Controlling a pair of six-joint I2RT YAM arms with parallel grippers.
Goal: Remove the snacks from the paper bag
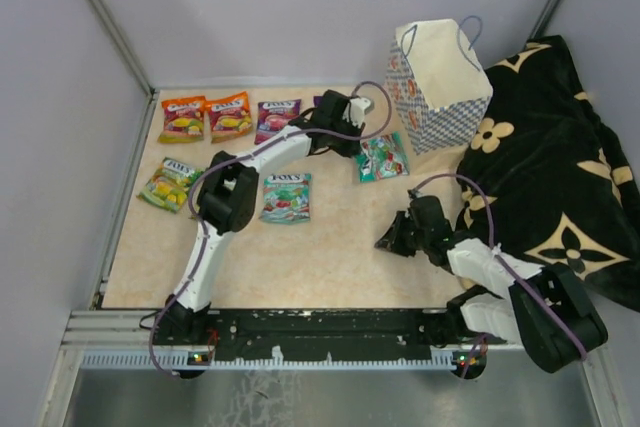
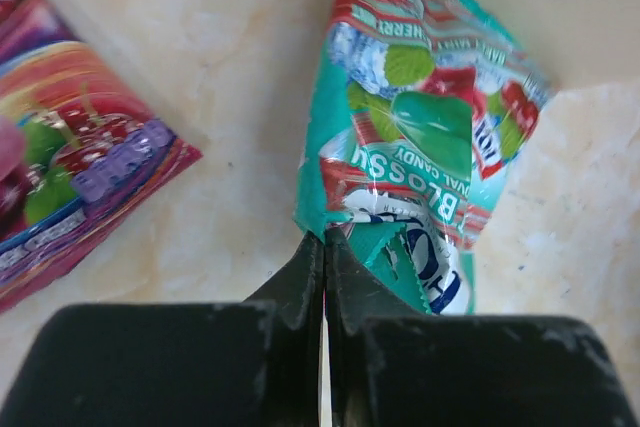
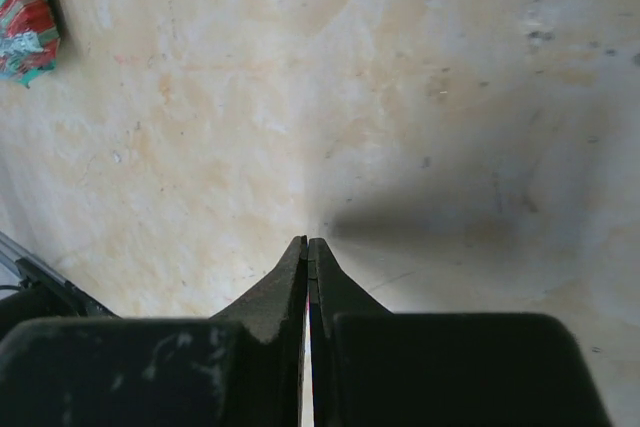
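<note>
Far right edge of the desk [image 1: 330,267]: paper bag [image 1: 438,82] stands against the black cloth [image 1: 560,177], inside hidden. At least seven candy packets [image 1: 230,115] lie out, spread from the far left corner to mid-desk.

The left fingers [image 2: 312,257] are closed, tips at the edge of the teal candy packet [image 2: 420,137]. Cannot tell if a corner is pinched. The right fingers [image 3: 300,257] are closed on nothing, above bare desk near the right side.

Risks:
- Glossy film slips out of a thin pinch.
- Closed tips shove the packet instead of lifting it.
- The light bag tips, or its cord handles [image 1: 470,27] snag, on any reach inside.
</note>
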